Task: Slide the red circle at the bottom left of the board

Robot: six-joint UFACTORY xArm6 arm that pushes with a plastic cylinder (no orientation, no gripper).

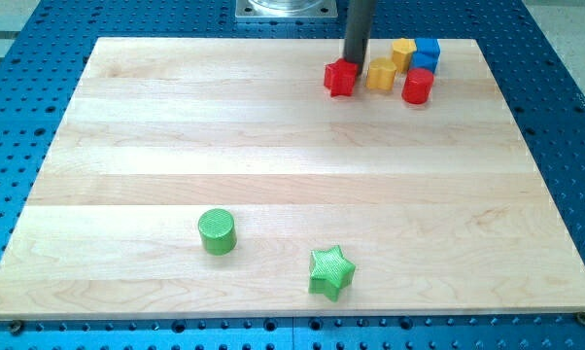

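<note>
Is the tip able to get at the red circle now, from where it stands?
Probably yes, with a detour. My tip touches the red star; the yellow block lies between it and the red circle.

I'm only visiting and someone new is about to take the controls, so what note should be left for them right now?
My tip sits at the view's top, just above the red star-like block, apparently touching it.
The red circle is in the top-right cluster, beside the yellow blocks and the blue block.
Done: nothing visible; the circle is far from the bottom left.
Left: push it across, past the green cylinder.
</note>
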